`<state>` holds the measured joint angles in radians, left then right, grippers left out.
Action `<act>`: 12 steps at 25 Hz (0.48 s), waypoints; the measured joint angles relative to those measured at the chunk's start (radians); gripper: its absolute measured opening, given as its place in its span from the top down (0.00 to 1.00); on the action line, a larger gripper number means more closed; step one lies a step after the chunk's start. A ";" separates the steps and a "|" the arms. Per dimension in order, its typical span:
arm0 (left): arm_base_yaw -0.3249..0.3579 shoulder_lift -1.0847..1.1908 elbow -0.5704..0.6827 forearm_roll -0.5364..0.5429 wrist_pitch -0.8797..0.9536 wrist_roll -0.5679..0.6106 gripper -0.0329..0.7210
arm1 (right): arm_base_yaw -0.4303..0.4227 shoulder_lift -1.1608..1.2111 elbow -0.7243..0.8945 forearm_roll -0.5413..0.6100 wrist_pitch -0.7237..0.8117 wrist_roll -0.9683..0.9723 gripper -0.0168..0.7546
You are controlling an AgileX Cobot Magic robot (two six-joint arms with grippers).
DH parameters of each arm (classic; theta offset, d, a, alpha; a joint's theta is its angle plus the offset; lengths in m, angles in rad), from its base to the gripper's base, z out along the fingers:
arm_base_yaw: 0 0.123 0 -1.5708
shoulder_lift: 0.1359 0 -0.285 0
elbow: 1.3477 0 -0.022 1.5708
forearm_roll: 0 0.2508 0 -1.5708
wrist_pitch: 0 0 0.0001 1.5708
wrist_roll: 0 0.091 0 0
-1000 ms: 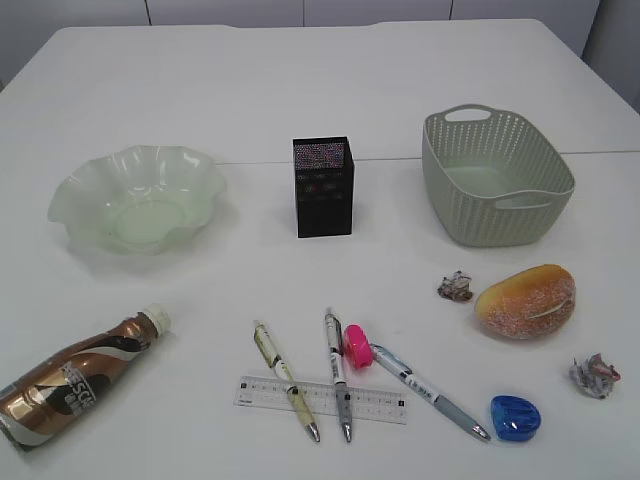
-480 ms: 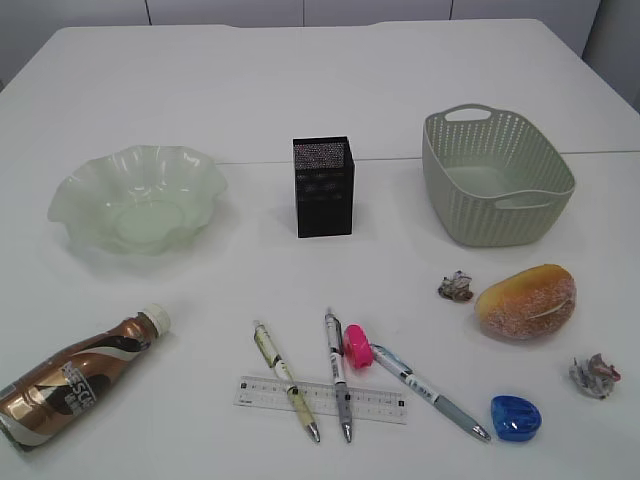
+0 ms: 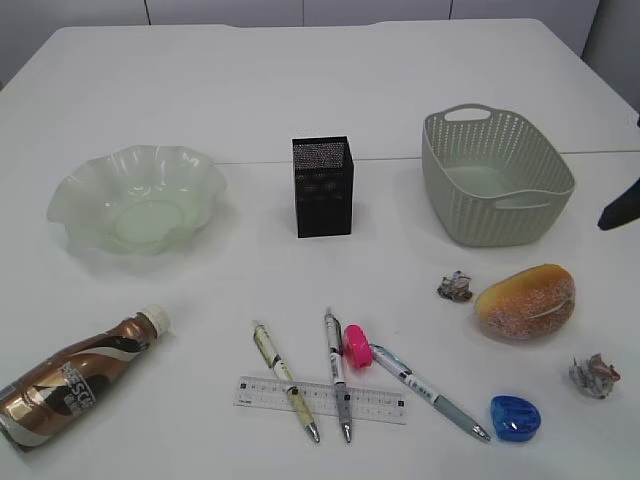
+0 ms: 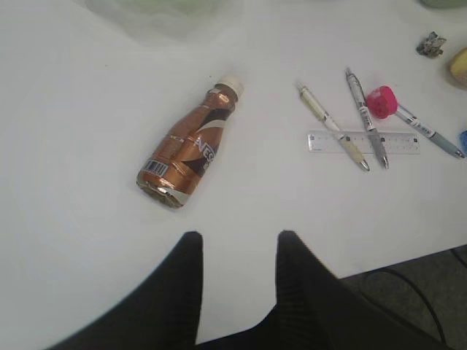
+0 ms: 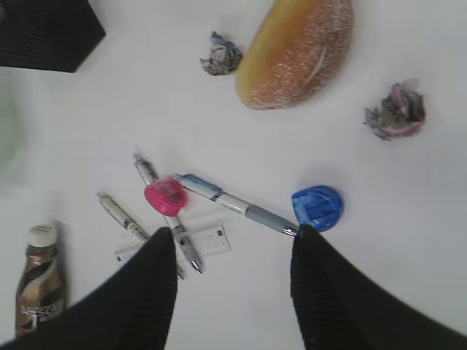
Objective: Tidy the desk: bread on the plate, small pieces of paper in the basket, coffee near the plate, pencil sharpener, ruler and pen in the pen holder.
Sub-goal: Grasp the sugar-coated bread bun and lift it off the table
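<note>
— What are the pincers doing?

— The left gripper [image 4: 237, 248] hangs over the near left of the desk [image 3: 300, 90], fingers parted, nothing between them. The coffee [image 4: 190, 142] lies on its side just beyond it. The right gripper [image 5: 233, 251] is also parted and empty, off to the right; in the room view only a dark tip of that arm shows at the right edge.

— And in view of the right one?

— A blue sharpener [image 5: 317, 208] touching the tip of one pen [image 5: 230, 203], a pink sharpener [image 5: 166, 197] beside it, and the ruler [image 3: 320, 398] lying under two more pens. The bread [image 3: 527, 300] sits further right, a paper ball [image 3: 455, 287] to its left, another [image 3: 594, 376] nearer, at the right edge.

— The containers?

— All far back, and all empty. Plate [image 3: 135, 200] on the left, holder [image 3: 323, 186] upright in the middle, basket [image 3: 495, 178] on the right.
</note>
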<state>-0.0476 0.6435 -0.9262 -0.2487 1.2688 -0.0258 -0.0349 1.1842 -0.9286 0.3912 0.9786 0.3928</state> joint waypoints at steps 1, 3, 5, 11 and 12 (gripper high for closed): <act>0.000 0.000 0.000 0.000 0.000 0.000 0.62 | 0.000 0.002 0.000 0.009 -0.016 0.001 0.46; -0.004 0.000 0.000 0.000 0.000 0.002 0.62 | 0.000 0.001 0.000 0.014 -0.046 0.007 0.46; -0.014 0.000 0.000 0.000 0.000 0.002 0.62 | 0.000 0.004 0.000 0.014 -0.077 0.049 0.46; -0.018 0.000 0.000 -0.002 0.000 0.002 0.62 | 0.000 0.064 0.000 0.006 -0.122 0.105 0.36; -0.018 0.000 0.000 -0.002 0.000 0.002 0.62 | 0.000 0.081 0.000 0.007 -0.125 0.105 0.31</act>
<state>-0.0658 0.6435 -0.9262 -0.2505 1.2688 -0.0235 -0.0349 1.2648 -0.9286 0.3980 0.8539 0.4982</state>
